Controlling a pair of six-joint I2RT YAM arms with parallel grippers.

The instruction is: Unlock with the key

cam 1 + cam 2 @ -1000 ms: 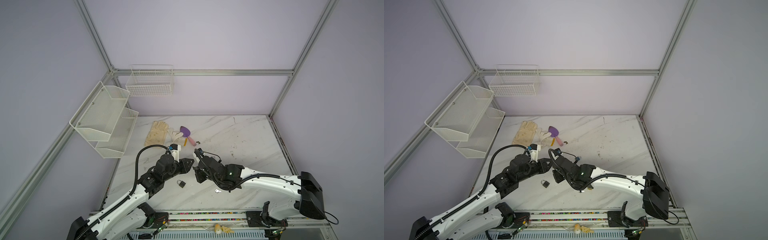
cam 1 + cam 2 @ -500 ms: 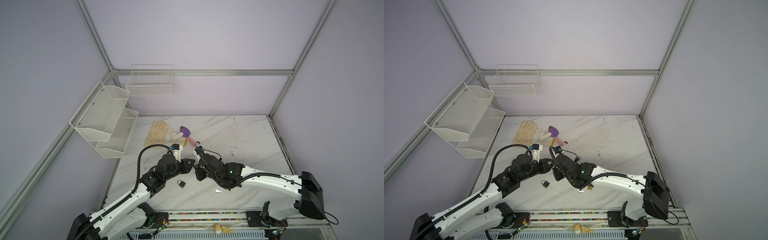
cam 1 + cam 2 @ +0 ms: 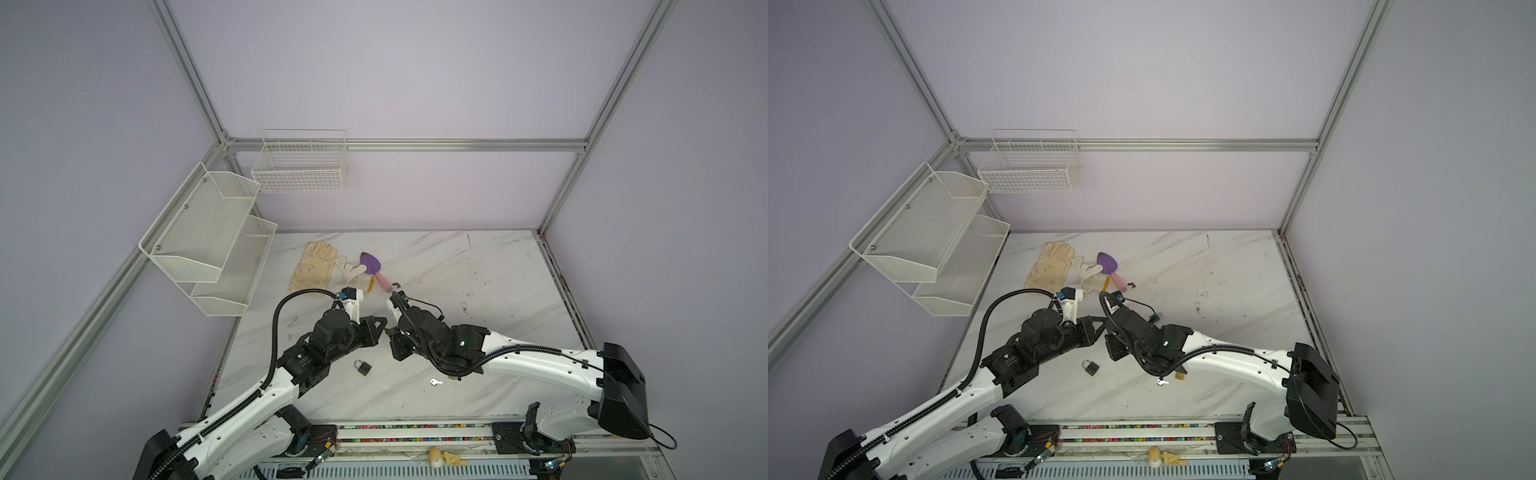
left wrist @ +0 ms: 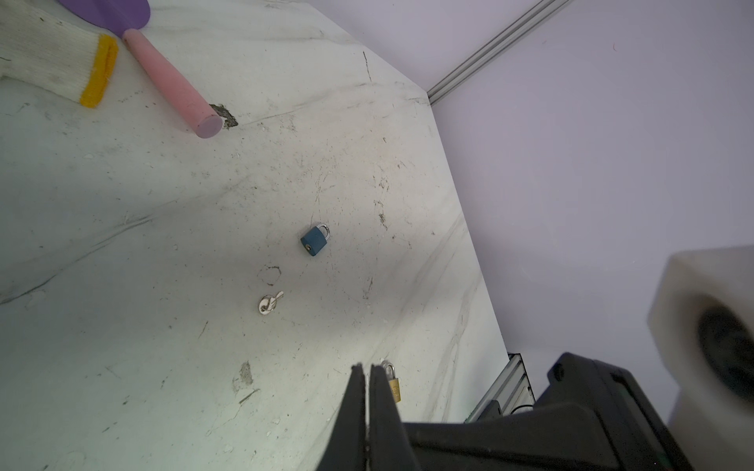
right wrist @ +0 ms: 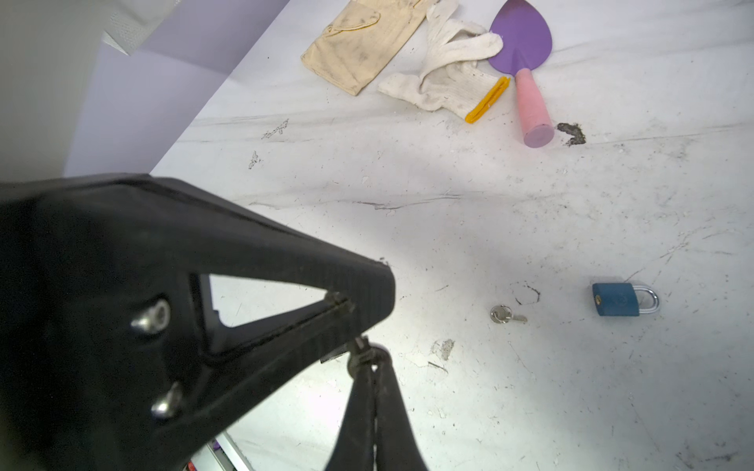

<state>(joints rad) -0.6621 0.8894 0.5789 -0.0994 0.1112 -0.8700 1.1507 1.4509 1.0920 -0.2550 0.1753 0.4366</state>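
Both top views: left fingers, right fingers nearly tip to tip above bench; black padlock at 7 o'clock from tips, key at 5 o'clock.
Left wrist: left fingers pressed together.
Right wrist: right fingers pressed together too.

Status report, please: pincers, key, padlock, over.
Left pincer shut on a small key. Right pincer shut. Another key lies loose near blue padlock, not inserted. Nothing blocks it.
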